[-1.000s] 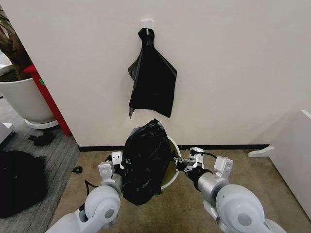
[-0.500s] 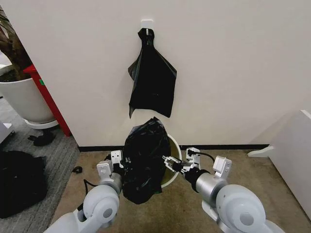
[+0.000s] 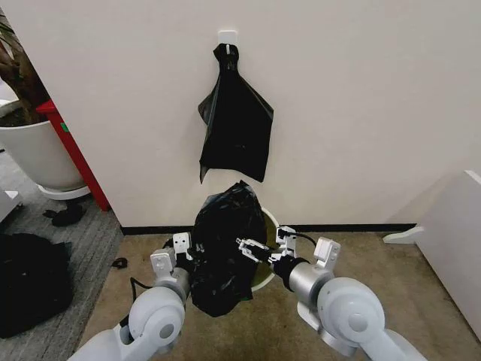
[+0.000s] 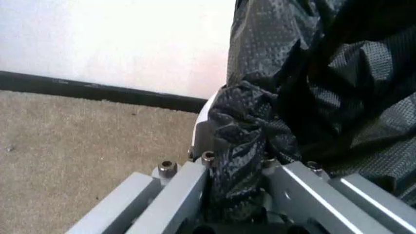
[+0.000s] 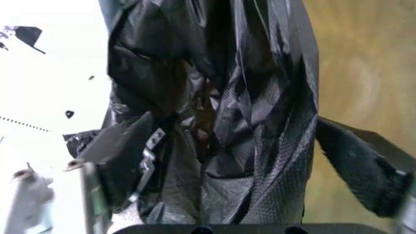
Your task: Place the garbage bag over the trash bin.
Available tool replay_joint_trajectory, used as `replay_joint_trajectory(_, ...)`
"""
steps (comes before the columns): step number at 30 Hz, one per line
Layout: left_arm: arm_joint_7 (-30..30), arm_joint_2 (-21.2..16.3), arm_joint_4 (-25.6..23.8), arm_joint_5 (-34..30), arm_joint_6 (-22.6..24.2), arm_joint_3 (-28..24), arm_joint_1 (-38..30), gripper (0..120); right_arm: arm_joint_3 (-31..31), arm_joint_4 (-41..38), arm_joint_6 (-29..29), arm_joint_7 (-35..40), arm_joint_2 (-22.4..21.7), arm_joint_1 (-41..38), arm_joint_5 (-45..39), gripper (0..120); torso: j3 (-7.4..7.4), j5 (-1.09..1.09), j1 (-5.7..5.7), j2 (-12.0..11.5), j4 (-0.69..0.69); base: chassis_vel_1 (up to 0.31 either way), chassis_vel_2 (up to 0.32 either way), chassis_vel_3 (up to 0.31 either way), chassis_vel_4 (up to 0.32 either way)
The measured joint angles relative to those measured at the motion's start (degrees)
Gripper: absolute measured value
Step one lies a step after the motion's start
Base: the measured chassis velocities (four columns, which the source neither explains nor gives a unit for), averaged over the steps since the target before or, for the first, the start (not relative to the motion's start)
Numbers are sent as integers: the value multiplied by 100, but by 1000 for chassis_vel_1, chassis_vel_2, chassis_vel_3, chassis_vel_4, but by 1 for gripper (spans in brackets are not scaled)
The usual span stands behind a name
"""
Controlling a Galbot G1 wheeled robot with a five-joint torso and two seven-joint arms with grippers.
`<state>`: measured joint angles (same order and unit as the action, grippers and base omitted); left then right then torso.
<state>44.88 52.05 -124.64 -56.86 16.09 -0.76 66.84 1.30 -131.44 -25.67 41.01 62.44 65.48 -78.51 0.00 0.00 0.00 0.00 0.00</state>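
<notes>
The right pincer has moved in from beside the trash bin, fingers apart around the garbage bag that drapes the bin; the left pincer stays clamped on the bag's edge, so spreading can begin

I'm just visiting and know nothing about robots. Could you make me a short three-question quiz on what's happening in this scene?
1. True or false: the left gripper is clamped on a fold of the garbage bag.
2. Where does the trash bin sit? A: against the wall's base. B: on a table.
3. Fill in: the right gripper reaches the bag with its fingers ____.

Key: 1 true; 2 A; 3 open.
</notes>
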Motion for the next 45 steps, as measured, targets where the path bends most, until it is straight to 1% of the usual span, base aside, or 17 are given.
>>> replay_joint_trajectory(2,-1,0,-1,2,0,0,-4,0,-78,51,6,-1,28,0,112,74,0,0,0,0,0,0,0,0,0)
replay_joint_trajectory(4,-2,1,-1,6,0,-1,-19,0,-142,70,18,-14,32,0,248,66,0,0,0,0,0,0,0,0,0)
replay_joint_trajectory(6,-2,2,-1,9,-1,-1,-24,0,-156,72,20,-31,31,2,296,64,0,0,0,0,0,0,0,0,0)
replay_joint_trajectory(10,-3,12,30,49,-2,1,-52,0,-204,72,18,-256,-20,33,783,46,0,0,0,0,0,0,0,0,0)
replay_joint_trajectory(11,-3,12,30,49,-2,1,-52,0,-204,72,18,-256,-20,33,783,46,0,0,0,0,0,0,0,0,0)
replay_joint_trajectory(14,-9,30,49,76,-2,1,-54,0,-213,69,17,-323,-44,29,917,32,0,0,0,0,0,0,0,0,0)
replay_joint_trajectory(16,-19,40,57,83,-7,0,-54,0,-217,56,12,-334,-51,25,936,26,0,0,0,0,0,0,0,0,0)
replay_joint_trajectory(19,-67,57,63,79,-78,1,-51,0,-238,69,-40,-468,-78,29,1135,12,0,0,0,0,0,0,0,0,0)
replay_joint_trajectory(20,-67,57,63,79,-78,1,-51,0,-238,69,-40,-468,-78,29,1135,12,0,0,0,0,0,0,0,0,0)
replay_joint_trajectory(23,-69,60,63,61,-87,1,-70,0,-280,138,-73,-638,-114,34,1428,0,0,0,0,0,0,0,0,0,0)
replay_joint_trajectory(25,-69,52,55,48,-88,4,-87,0,-315,204,-91,-750,-147,39,1658,0,0,0,0,0,0,0,0,0,0)
replay_joint_trajectory(30,-54,31,44,39,-88,19,-102,0,-319,215,-127,-810,-215,68,1883,0,0,0,0,0,0,0,0,0,0)
replay_joint_trajectory(35,-40,42,69,43,-88,25,-112,0,-254,-36,-259,-740,-395,160,2094,0,0,1,0,0,0,0,0,0,0)
replay_joint_trajectory(38,-40,78,96,46,-88,14,-127,0,-226,-232,-529,-690,-550,205,2505,0,0,1,0,0,0,0,0,0,0)
replay_joint_trajectory(40,-38,102,116,47,-88,-12,-155,0,-206,-310,-654,-821,-676,234,3093,0,0,0,0,0,0,0,0,0,0)
replay_joint_trajectory(41,-37,104,118,46,-88,-18,-164,0,-193,-324,-674,-861,-710,238,3227,0,0,1,0,0,0,0,0,0,0)
replay_joint_trajectory(45,-31,97,128,20,-86,-23,-227,0,-93,-355,-760,-769,-800,235,3275,0,0,1,0,0,0,0,0,0,0)
